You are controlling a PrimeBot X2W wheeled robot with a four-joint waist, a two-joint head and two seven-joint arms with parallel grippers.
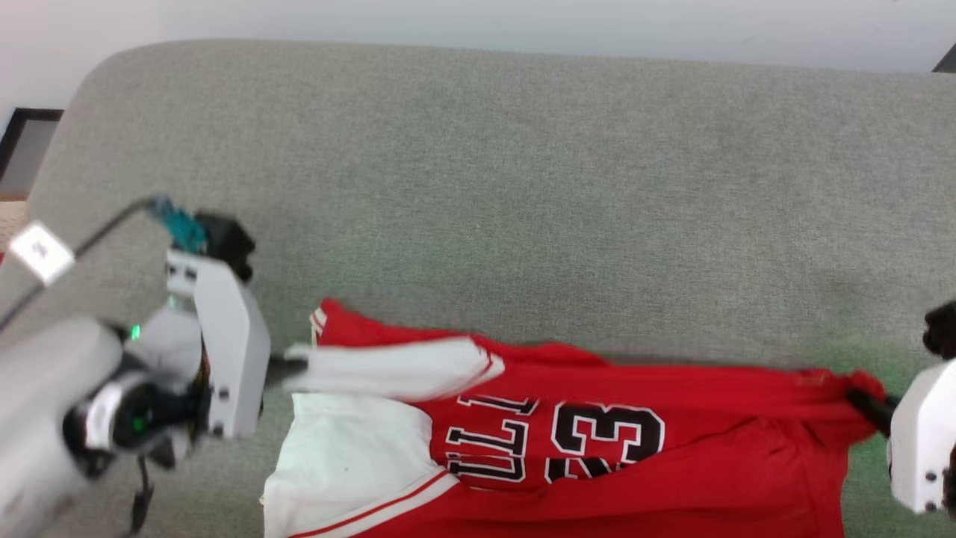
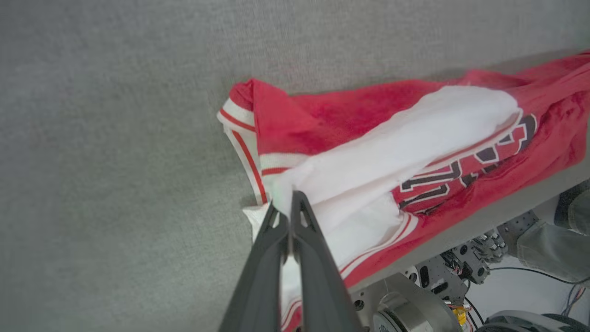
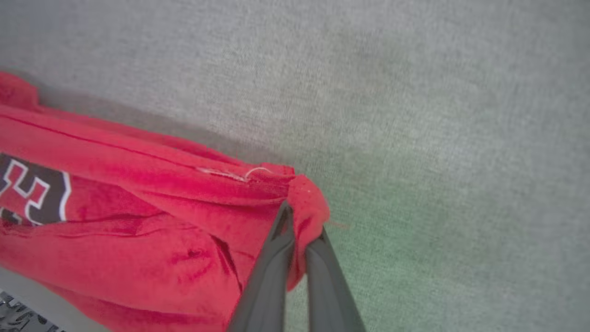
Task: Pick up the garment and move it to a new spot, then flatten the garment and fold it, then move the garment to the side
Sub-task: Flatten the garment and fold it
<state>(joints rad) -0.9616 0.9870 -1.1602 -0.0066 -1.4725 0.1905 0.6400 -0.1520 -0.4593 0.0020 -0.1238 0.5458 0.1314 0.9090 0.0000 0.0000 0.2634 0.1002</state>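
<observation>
Shirt: red shirt (image 1: 635, 478), stretched sideways along the tabletop's (image 1: 478, 187) near edge.
Left fingers (image 2: 297, 216): clamped tight on the white sleeve end.
Right fingers (image 3: 285, 229): clamped tight on a bunched red hem corner.
Risk: both pinches are thin, so pulling harder may slip one out. The slack side would probably slide off the near edge.

Big grey fabric tabletop (image 1: 523, 187) fills mid scene, near to far; pale wall (image 1: 478, 22) behind; dark frame (image 1: 15, 138) far left; soft even light.
</observation>
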